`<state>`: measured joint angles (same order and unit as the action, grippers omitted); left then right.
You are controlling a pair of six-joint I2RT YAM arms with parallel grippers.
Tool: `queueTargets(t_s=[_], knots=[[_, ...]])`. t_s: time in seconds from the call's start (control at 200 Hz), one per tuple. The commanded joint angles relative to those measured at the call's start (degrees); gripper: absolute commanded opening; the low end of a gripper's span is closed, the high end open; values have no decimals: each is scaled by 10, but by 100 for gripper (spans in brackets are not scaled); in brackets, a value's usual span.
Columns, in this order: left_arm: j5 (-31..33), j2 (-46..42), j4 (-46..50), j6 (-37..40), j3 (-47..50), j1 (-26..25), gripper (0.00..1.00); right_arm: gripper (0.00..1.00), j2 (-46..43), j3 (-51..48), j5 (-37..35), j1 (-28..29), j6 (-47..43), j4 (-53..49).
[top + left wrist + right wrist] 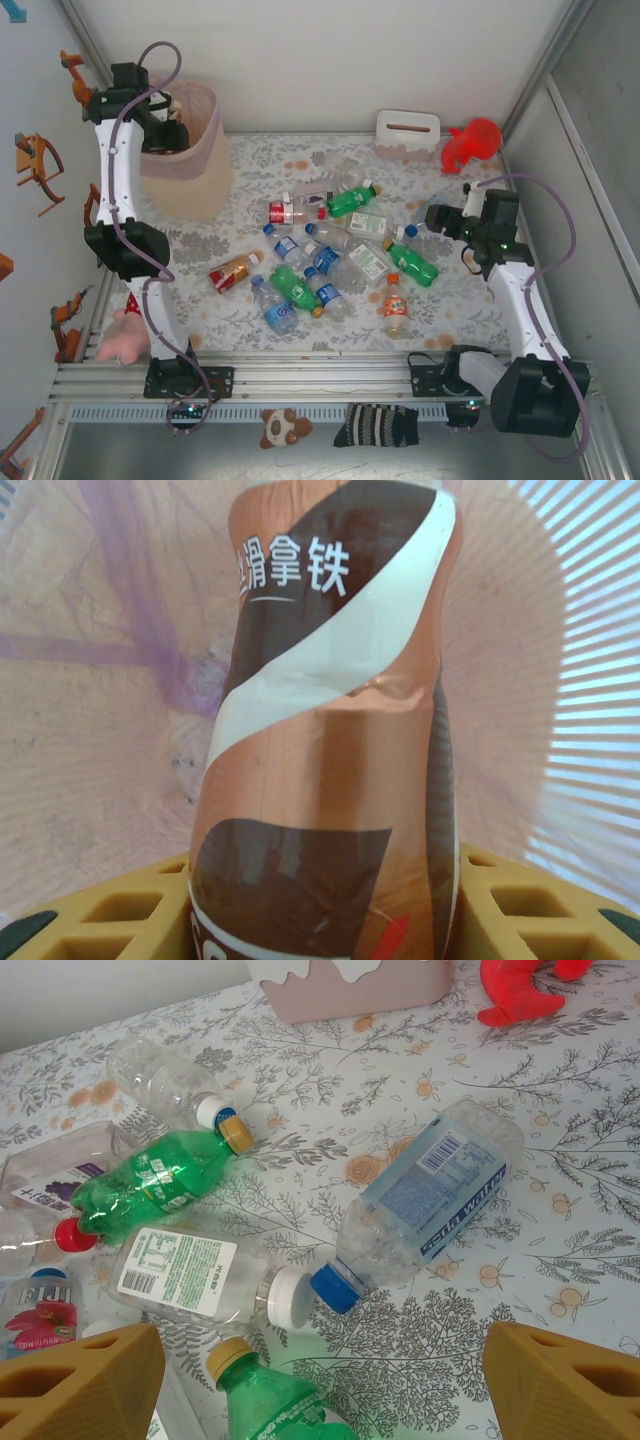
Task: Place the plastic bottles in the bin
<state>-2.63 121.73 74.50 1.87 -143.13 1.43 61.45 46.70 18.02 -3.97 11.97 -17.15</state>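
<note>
Grips brown latte bottle (330, 730) in left gripper (322, 920), inside pink-lined bin (192, 175) at far left; hangs right gripper (320, 1380) spread wide above blue-capped water bottle (432, 1205), right side of bottle pile (320, 255)

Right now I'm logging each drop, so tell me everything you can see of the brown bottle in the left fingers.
The brown bottle wears a glossy copper and dark-brown sleeve with a white diagonal band and white Chinese characters, creased at mid-length. The yellow left fingers clamp its near part; cap and base are out of frame. Around it show the pink bag liner and slatted wall of the bin, so it points down into the bin.
</note>
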Motion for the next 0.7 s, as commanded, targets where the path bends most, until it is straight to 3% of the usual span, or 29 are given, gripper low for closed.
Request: queueTargets(t_s=[0.0,0.195,0.481,0.696], knots=[[-15,-10,22,0,-16,-12,47,82,-4,-7,1,4,-6,2],[-23,50,3,23,-71,-12,48,82,-3,-9,-5,5,-7,-1],[-70,105,-51,72,-57,-11,47,82,-2,-12,-19,5,-11,-4],[-48,141,-60,63,-48,-1,47,82,-3,-17,-24,8,-10,-7]])
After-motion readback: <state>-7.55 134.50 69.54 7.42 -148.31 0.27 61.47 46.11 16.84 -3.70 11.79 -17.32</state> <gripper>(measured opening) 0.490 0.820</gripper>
